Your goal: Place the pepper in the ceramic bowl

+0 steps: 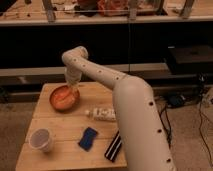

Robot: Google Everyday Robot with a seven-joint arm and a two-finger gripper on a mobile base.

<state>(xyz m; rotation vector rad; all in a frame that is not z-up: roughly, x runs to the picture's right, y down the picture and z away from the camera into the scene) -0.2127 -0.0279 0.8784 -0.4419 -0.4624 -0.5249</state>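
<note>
Nearest, along the near edge of the tabletop (65, 125), a white cup (40, 140) stands by the left corner, with a blue pad (89, 138) and a black bar (114, 146) to its right. A white bottle (102, 114) lies mid-table. Toward the far left corner sits the ceramic bowl (64, 98), the pincer (73, 89) low over its far-right rim; apart or together, I cannot tell. The pepper is lost against the bowl's orange there. It is likely light, smooth and slightly yielding: grip it gently across its middle.

The pincer (71, 90) hangs over the ceramic bowl (55, 101) on the wooden table (62, 127), white cup (41, 140) nearer the camera
</note>
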